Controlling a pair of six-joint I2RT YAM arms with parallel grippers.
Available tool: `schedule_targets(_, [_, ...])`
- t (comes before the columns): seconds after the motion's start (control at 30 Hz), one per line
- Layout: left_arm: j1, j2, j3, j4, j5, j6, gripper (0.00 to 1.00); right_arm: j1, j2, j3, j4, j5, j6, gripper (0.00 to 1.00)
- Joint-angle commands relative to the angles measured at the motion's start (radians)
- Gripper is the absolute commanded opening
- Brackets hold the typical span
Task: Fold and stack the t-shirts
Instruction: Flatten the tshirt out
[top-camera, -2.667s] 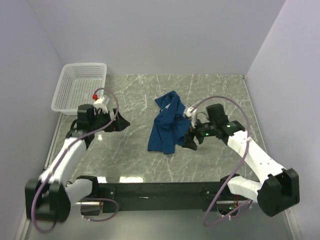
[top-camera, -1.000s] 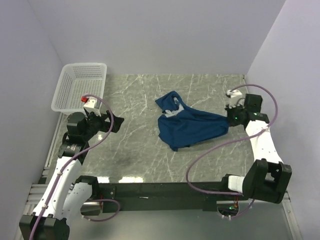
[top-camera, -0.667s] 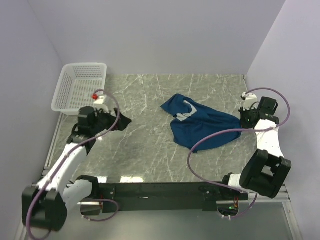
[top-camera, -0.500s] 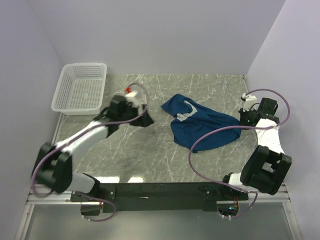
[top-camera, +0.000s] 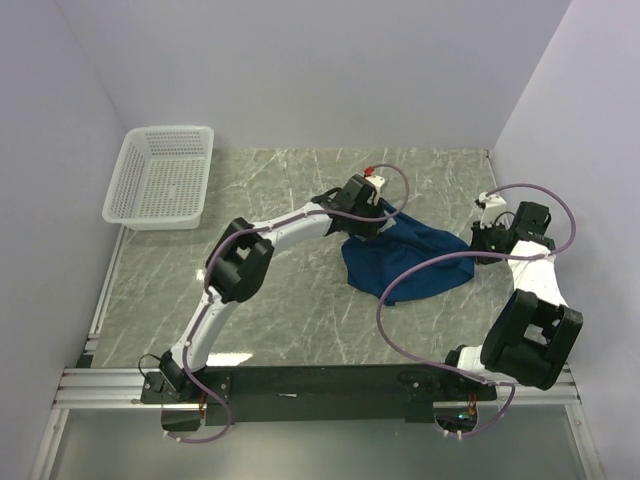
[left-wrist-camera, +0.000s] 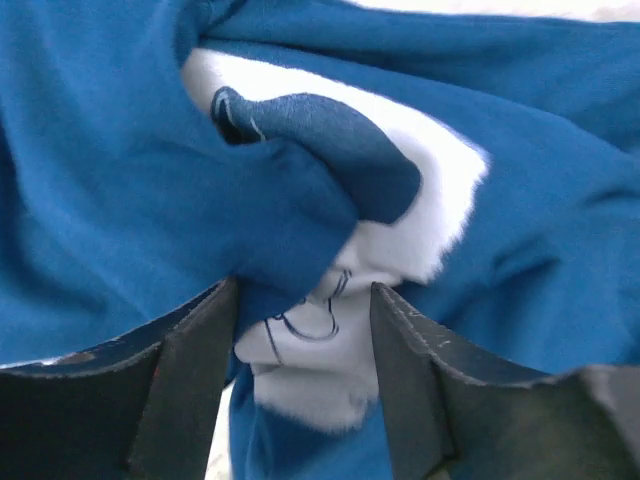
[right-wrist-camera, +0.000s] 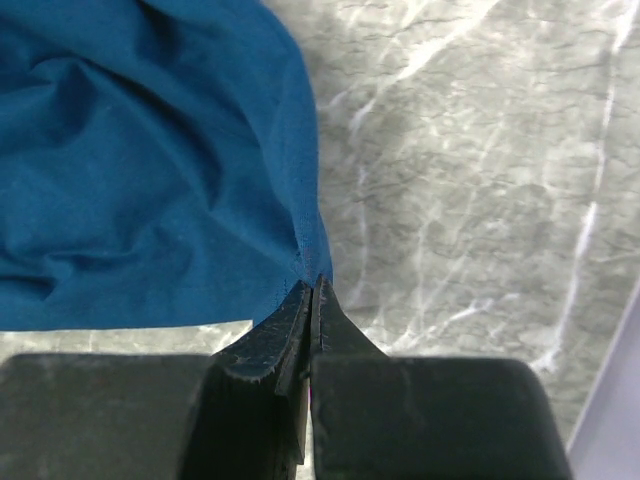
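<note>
One dark blue t-shirt (top-camera: 412, 262) lies crumpled on the marble table, right of centre. My left gripper (top-camera: 366, 212) is stretched out to the shirt's upper left end. In the left wrist view its fingers (left-wrist-camera: 190, 380) stand apart, with a bunch of blue cloth (left-wrist-camera: 100, 170) and the white print (left-wrist-camera: 410, 215) between them, at the left gripper (left-wrist-camera: 305, 300). My right gripper (top-camera: 479, 240) holds the shirt's right corner. In the right wrist view the right gripper (right-wrist-camera: 313, 287) is shut on the hem of the blue fabric (right-wrist-camera: 150, 150).
A white lattice basket (top-camera: 160, 180) stands at the table's far left corner. The grey marble table (top-camera: 270, 295) ends at walls on the back, left and right. The right arm's purple cable (top-camera: 400, 300) loops over the shirt's front edge.
My left arm has swung from beside the basket across to the shirt, and its jaws have narrowed around the print. The right gripper pulled the shirt rightward and spread it out.
</note>
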Motion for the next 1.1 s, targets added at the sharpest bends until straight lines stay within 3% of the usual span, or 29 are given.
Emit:
schedule_targets(0.0, [-0.007,0.037,0.141,-0.066,-0.096,0.01,0.58,-0.007,0.004,-0.01,0.014,-0.053,-0.018,0.0])
schedule_targets(0.4, [-0.028,0.082,0.174,-0.016,-0.231,-0.019,0.56,-0.008,0.022,-0.007,0.016,-0.105,-0.003,0.0])
schedule_targets(0.7, [-0.045,0.058,0.136,0.058,-0.148,0.018,0.56,-0.01,0.018,-0.003,0.013,-0.119,0.005,0.0])
schedule_targets(1.07, [-0.057,0.127,0.203,0.029,-0.222,0.052,0.53,-0.01,0.025,0.003,0.004,-0.125,0.005,0.0])
